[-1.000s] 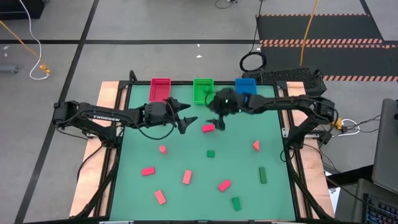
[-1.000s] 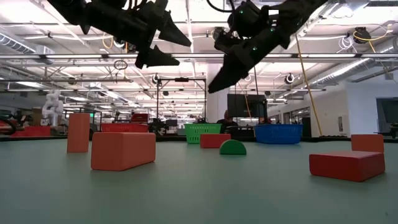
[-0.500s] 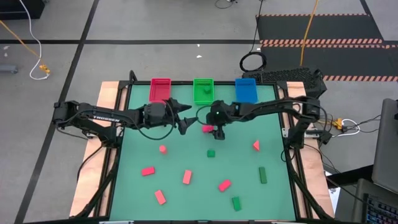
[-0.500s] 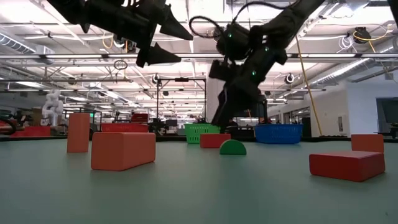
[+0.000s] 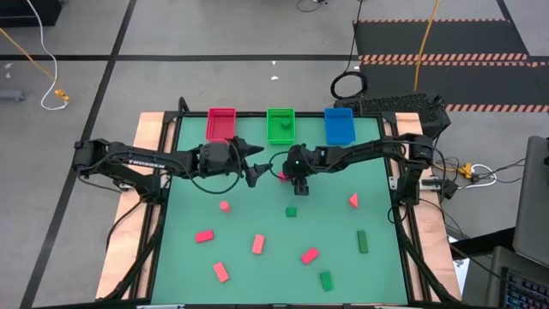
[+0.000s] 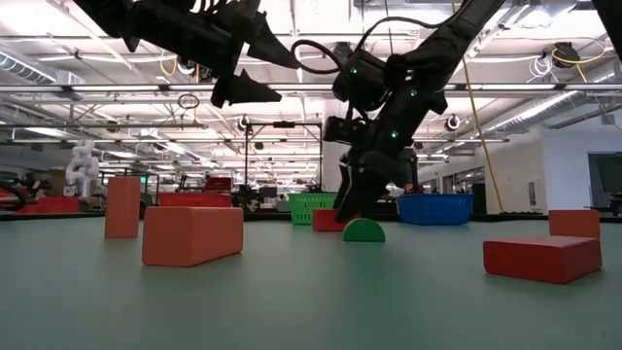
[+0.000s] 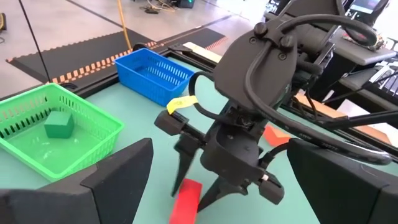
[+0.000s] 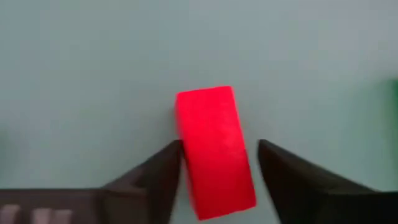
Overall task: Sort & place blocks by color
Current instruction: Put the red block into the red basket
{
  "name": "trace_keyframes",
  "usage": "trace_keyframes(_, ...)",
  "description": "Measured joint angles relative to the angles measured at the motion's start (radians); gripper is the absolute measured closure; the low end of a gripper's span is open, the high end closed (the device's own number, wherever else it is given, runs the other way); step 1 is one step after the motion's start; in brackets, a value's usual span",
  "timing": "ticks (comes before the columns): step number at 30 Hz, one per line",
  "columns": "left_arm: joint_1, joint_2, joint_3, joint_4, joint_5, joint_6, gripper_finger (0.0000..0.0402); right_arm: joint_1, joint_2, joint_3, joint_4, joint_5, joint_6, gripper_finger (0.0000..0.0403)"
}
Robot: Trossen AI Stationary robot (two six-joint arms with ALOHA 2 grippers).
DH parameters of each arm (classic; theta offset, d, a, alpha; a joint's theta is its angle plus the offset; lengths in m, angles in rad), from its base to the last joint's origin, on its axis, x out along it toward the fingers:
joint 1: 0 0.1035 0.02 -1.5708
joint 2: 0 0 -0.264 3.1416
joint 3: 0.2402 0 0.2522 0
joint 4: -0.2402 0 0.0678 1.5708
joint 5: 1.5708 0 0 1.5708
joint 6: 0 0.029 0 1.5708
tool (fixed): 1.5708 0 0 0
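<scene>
A red block (image 8: 214,152) lies flat on the green table, near its middle (image 5: 282,176). My right gripper (image 8: 217,149) slants down over it, open, with one finger on each side of the block's long sides (image 7: 194,194). My left gripper (image 5: 259,160) hangs open above the table just left of the block, touching nothing. Several more red and green blocks lie on the near half of the table, among them a green one (image 5: 291,211) and a pink one (image 5: 225,205). My right gripper comes from above on a slant, its fingers lying along the block's two long sides. One fingertip (image 8: 171,158) stands against one long side (image 8: 182,155). The other fingertip (image 8: 273,162) stands a small gap off. The block lies flat on the table.
The red bin (image 5: 221,123), the green bin (image 5: 280,124) and the blue bin (image 5: 339,124) stand in a row at the far edge. A green block (image 7: 60,123) lies in the green bin. A red wedge (image 5: 352,200) and a green bar (image 5: 362,241) lie at the right.
My right gripper has come almost straight down in front of the green bin, tipping more steeply, until its fingers stand around the red block. The block has stayed where it was.
</scene>
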Motion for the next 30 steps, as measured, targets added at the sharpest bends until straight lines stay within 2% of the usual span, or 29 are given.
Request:
trace_keyframes(2,0.001,0.000,0.000,0.001,-0.002,0.000,0.0027,0.000,-0.001,0.000,0.001,-0.002,-0.013,0.0290)
trace_keyframes(11,0.001,0.000,0.000,-0.005,-0.002,0.000,0.0027,0.000,-0.012,0.001,-0.029,0.000,-0.046,0.0292)
trace_keyframes(16,0.001,0.000,0.000,-0.049,-0.002,0.013,0.0027,0.000,-0.089,-0.002,-0.039,0.027,-0.049,0.0292)
trace_keyframes(24,-0.027,0.000,0.000,0.003,-0.003,0.216,0.0027,-0.001,-0.339,0.000,0.053,0.026,-0.013,0.0292)
trace_keyframes(30,-0.065,0.000,0.000,0.054,-0.023,0.327,0.0027,0.015,-0.386,0.000,0.079,0.028,-0.001,0.0292)
